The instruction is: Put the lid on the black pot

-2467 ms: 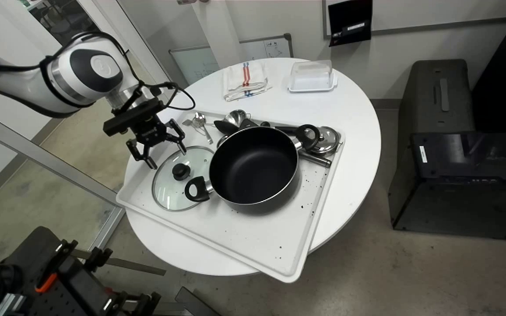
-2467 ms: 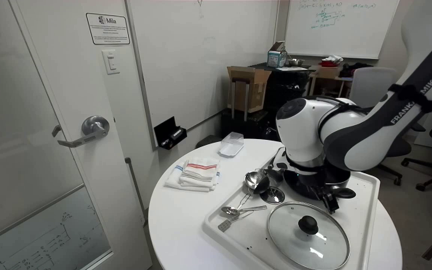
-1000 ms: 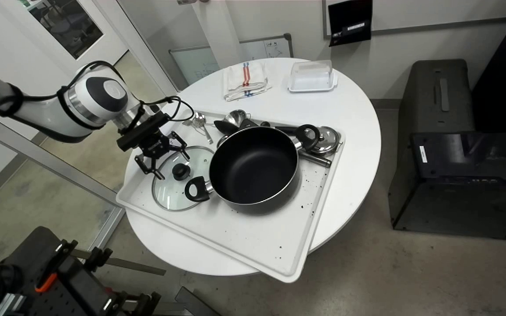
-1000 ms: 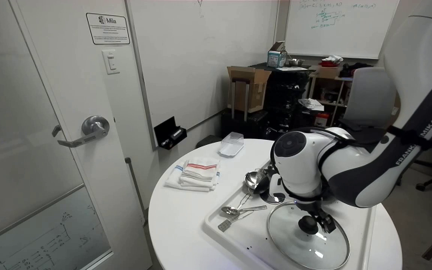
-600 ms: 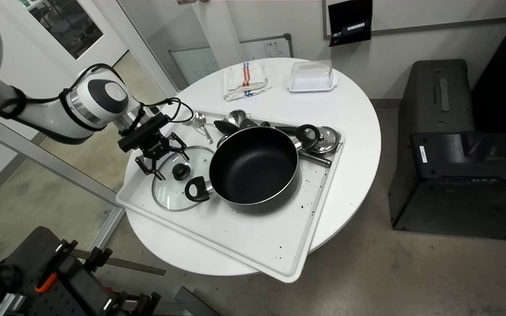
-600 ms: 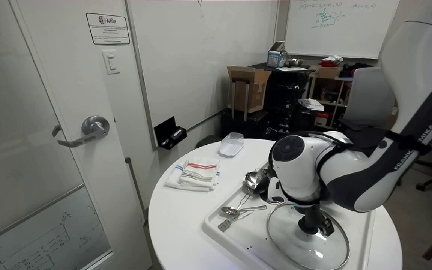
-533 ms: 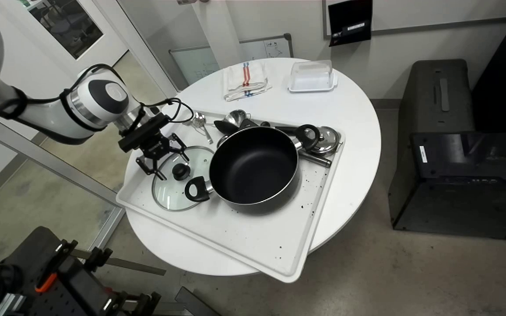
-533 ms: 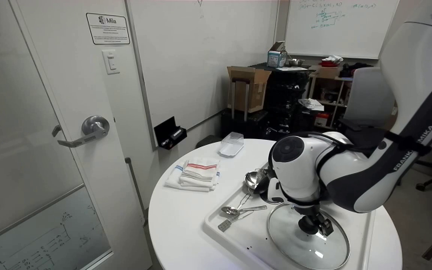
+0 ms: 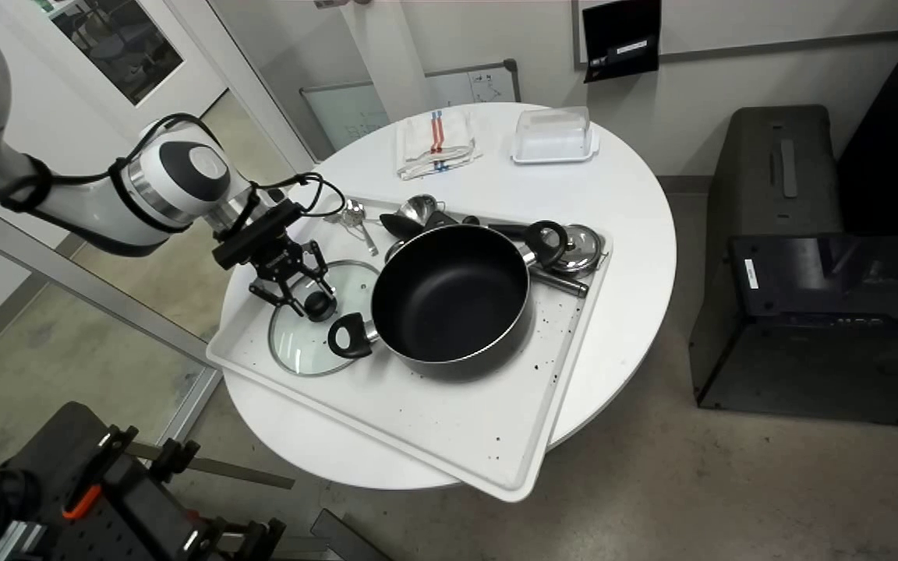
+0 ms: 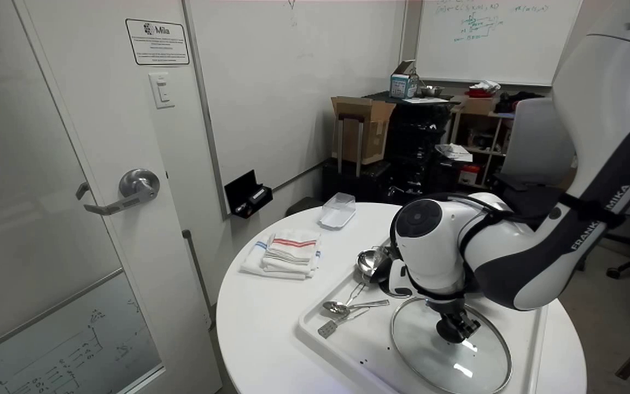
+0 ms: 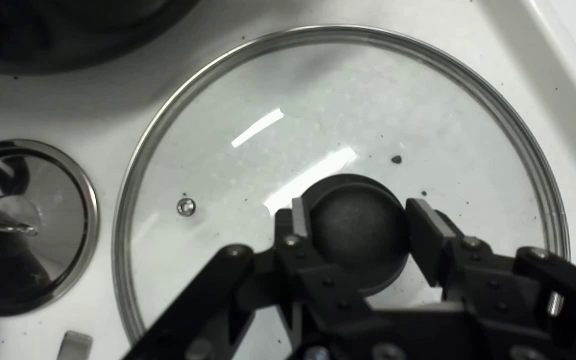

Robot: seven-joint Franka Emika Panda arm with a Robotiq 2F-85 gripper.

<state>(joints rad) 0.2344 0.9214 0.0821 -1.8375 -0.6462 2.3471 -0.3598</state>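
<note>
By the black two-fingered gripper point(image 11: 357, 223), set narrower than a moment earlier, the round black knob point(image 11: 360, 242) of the round clear glass lid point(image 11: 333, 125) is pinched from both sides, the lid seen on the white tray point(image 9: 449, 417) beside the wide black pot point(image 9: 453, 296).

1. Lid point(image 11: 353, 120): clear glass, smooth, glossy; shiny metal rim; knob point(image 11: 355, 235) matt black, plastic-looking.
2. Pot point(image 9: 453, 296): smooth black, matt inside; bright metallic rim.
3. Gripper point(image 11: 362, 222): matt black, metallic in small spots.
4. Small lid point(image 11: 63, 200): mirror-bright metal.
5. Spoon point(image 10: 336, 308): polished metal.
6. Tray point(image 9: 449, 413): white, smooth, plastic-looking.
7. Towels point(image 10: 287, 254): matt cloth.
8. Container point(image 9: 554, 136): clear plastic cover.
9. Surface point(image 9: 620, 195): smooth white.
</note>
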